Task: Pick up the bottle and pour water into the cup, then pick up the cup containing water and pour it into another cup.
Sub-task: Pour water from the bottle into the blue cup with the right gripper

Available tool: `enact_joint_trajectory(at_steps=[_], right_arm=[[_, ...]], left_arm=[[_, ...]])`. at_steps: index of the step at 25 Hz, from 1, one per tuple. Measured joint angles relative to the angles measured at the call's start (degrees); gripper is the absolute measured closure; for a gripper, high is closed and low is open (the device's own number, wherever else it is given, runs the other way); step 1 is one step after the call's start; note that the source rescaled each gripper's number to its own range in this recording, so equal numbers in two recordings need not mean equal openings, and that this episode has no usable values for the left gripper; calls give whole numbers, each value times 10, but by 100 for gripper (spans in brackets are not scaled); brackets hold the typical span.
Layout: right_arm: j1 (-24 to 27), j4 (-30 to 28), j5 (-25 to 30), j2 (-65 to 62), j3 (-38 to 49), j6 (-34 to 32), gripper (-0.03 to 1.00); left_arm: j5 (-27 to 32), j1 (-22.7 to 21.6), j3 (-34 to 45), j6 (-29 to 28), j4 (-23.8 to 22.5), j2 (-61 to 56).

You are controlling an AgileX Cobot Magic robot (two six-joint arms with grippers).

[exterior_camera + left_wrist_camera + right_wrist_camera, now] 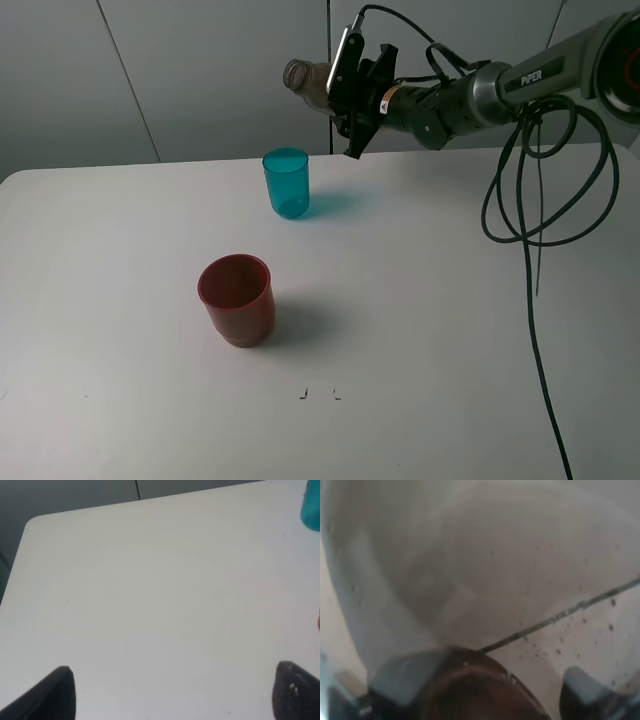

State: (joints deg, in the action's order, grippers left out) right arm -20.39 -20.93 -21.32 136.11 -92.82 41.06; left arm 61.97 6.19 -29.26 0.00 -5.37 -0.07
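Observation:
My right gripper point(340, 85) is shut on the smoky grey-brown bottle point(305, 80). It holds the bottle tipped on its side in the air at the back of the table. The open neck points left, above and just behind the teal cup point(287, 183), which stands upright. The dark red cup point(237, 299) stands upright nearer the front, left of centre. In the right wrist view the bottle point(470, 685) fills the picture between the fingers point(585, 692). My left gripper point(175, 695) is open and empty over bare table, and is out of the exterior high view.
The white table point(420, 330) runs to a grey wall at the back. Black cables point(530, 260) hang from the right arm over the table's right side. An edge of the teal cup point(312, 510) shows in the left wrist view.

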Motion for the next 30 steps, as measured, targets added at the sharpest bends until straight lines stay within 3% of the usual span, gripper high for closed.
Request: enact_joint_trajectory(at_steps=[7, 21, 30], right_arm=[[0, -8, 0, 0, -1, 58, 94], [-1, -55, 0, 0, -1, 120, 94], [-1, -55, 0, 0, -15, 138, 94]], left_arm=[[0, 0, 0, 4, 0, 0], [0, 0, 0, 4, 0, 0], [0, 0, 0, 4, 0, 0]])
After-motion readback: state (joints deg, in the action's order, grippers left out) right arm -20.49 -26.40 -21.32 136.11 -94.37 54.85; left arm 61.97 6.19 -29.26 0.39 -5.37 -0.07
